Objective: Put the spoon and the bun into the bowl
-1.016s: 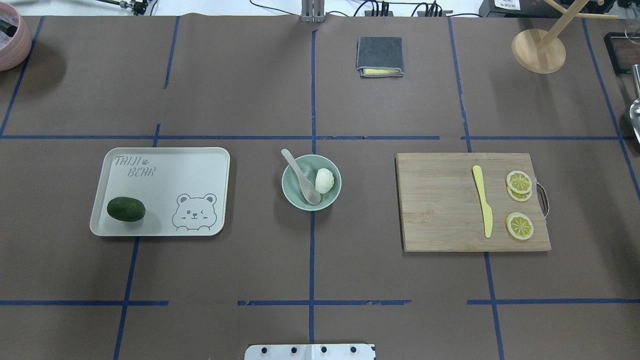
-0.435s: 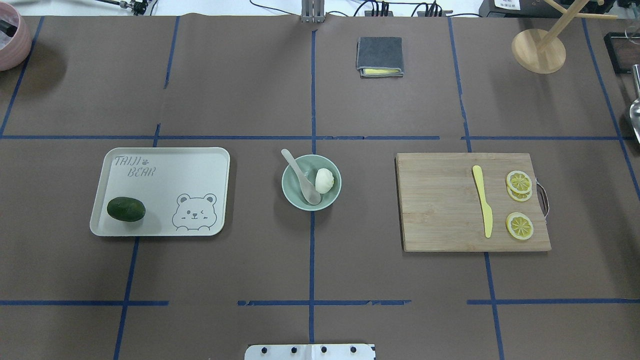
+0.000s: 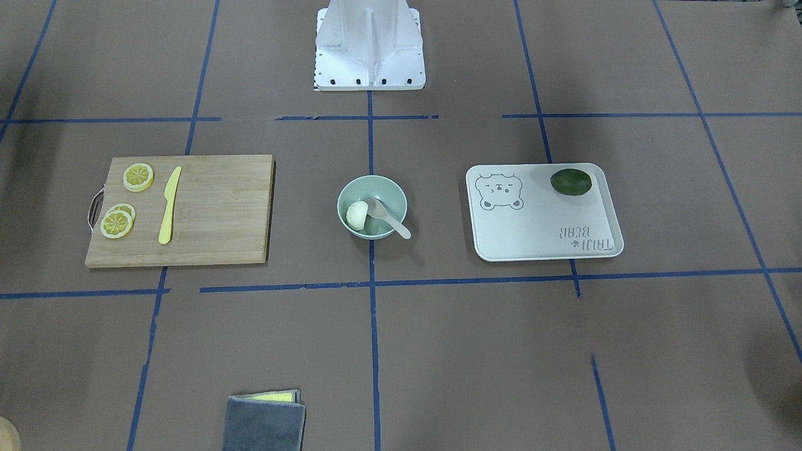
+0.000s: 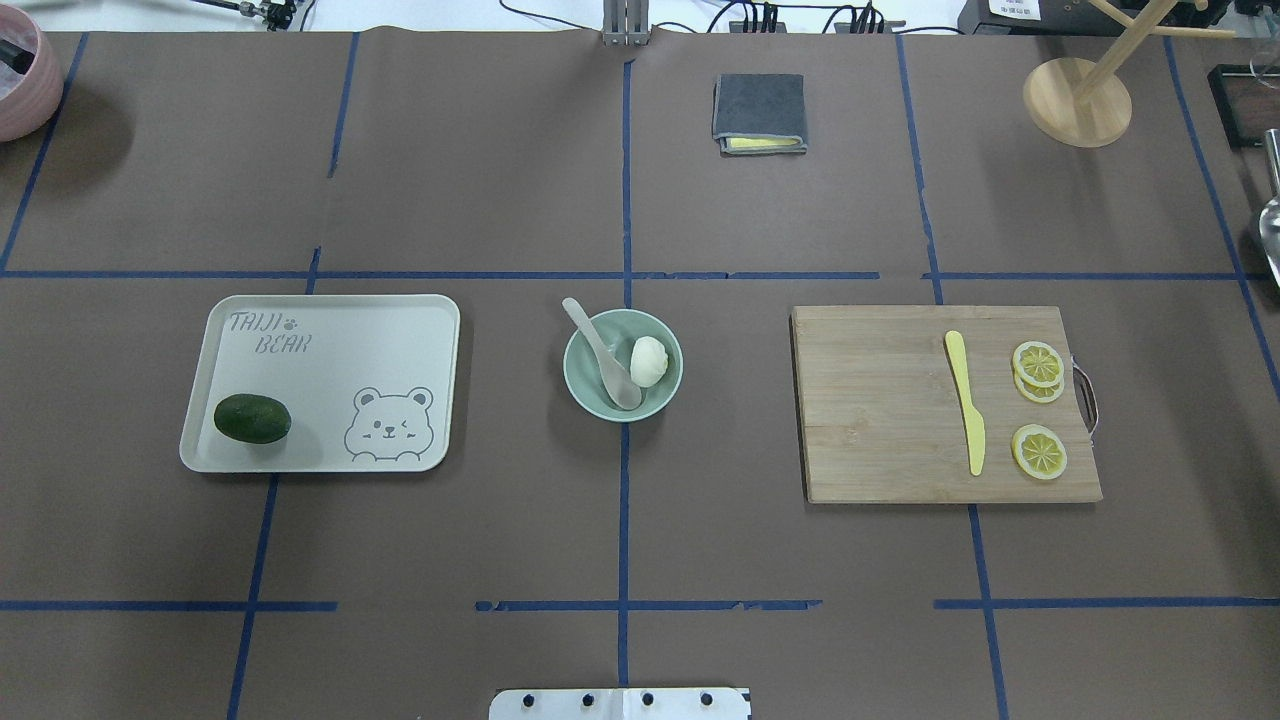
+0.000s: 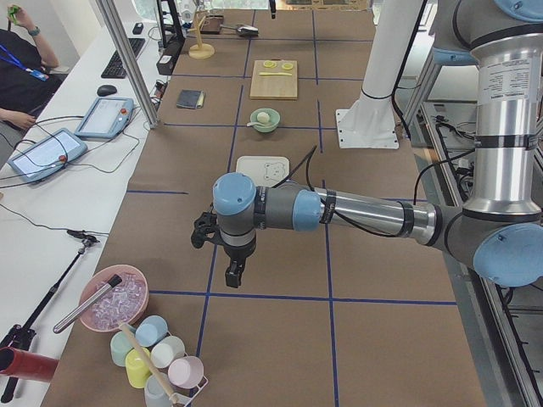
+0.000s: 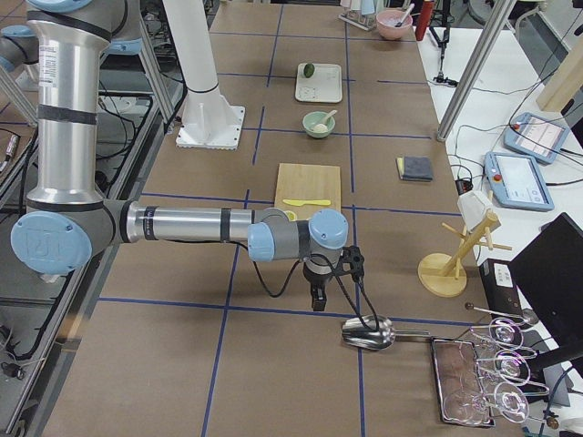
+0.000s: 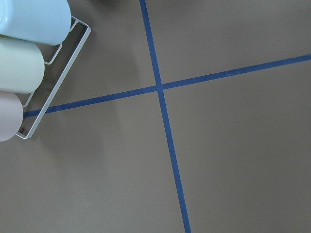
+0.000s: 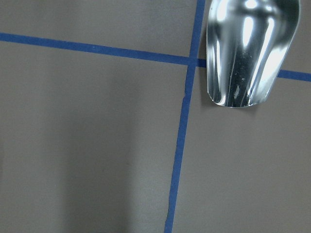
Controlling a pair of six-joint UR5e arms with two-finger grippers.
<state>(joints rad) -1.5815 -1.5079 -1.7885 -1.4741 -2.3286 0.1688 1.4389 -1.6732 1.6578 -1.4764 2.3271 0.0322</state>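
The small pleated white bun [image 4: 648,361] and the short, thick beige-white spoon [image 4: 603,352] were seen in the smooth round mint-green bowl [image 4: 590,395], the spoon's handle laid over its rim. Matt brown paper [image 4: 500,520] was left bare all round it. The left gripper [image 5: 231,273] and the right gripper [image 6: 317,299] were held well apart from the bowl; whether either was clenched could not be told.

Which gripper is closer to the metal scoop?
Right. The right gripper hangs just beside the scoop; the left gripper is at the opposite end, near the cups.

Table [image 4: 500,200] carries tray [image 4: 380,330], bowl [image 4: 660,400] (centre), cutting board [image 4: 870,400].
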